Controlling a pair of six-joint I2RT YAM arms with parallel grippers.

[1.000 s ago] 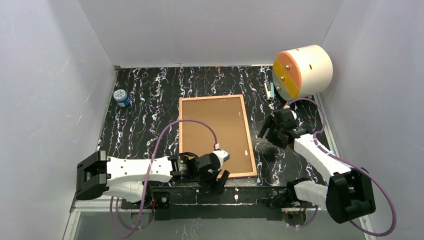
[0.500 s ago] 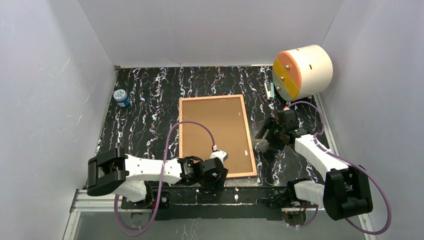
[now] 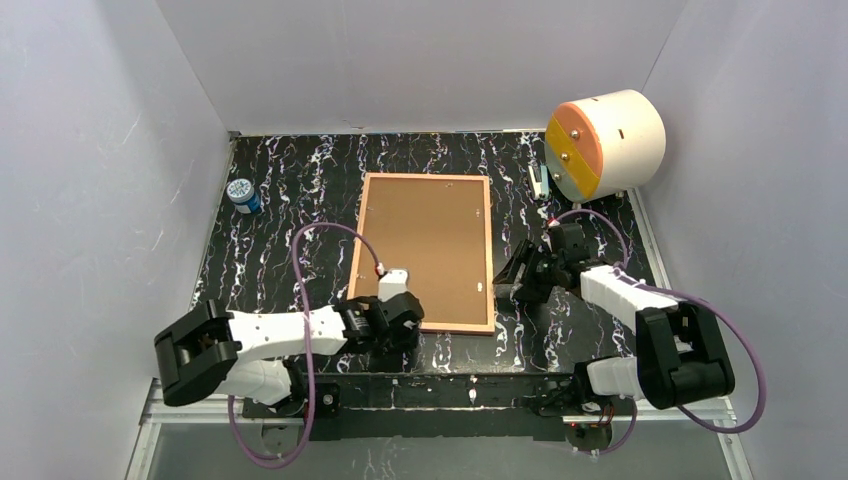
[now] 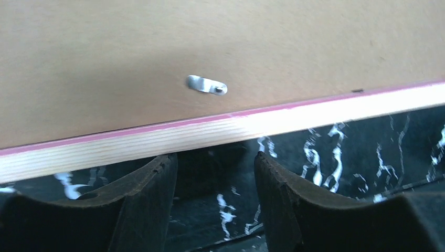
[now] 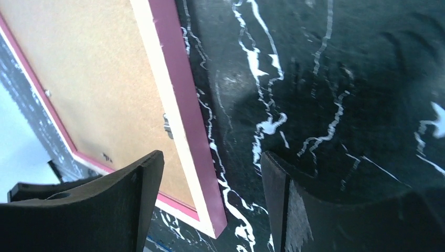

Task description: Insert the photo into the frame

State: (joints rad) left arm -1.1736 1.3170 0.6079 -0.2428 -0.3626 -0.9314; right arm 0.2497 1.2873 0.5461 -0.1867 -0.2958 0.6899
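Lying back up in the middle of the desk (image 3: 290, 230), the frame (image 3: 491, 255) has its long sides running from the near edge toward the far edge. A brown board (image 3: 424, 245) fills its opening, and a small metal clip (image 4: 206, 84) shows on the board just inside the near rail. The photo appears in no view, so whether it sits under the board cannot be told.

The left claw (image 4: 215, 163) is about half open and sits low, just in front of the near rail, pinching nothing. The right claw (image 5: 212, 157) is spread, just beside the right rail close to the frame's near-right end, and it grips nothing either.

Progress is hard to judge. If the print is already beneath the board, what is left is probably securing the clips and perhaps turning the frame face up. If it is not, the board must come out first and nearly the whole job remains.

Farther out, a blue-capped jar (image 3: 243, 195) stands near the left edge toward the far-left corner. A large drum (image 3: 603, 143) sits at the far-right corner.
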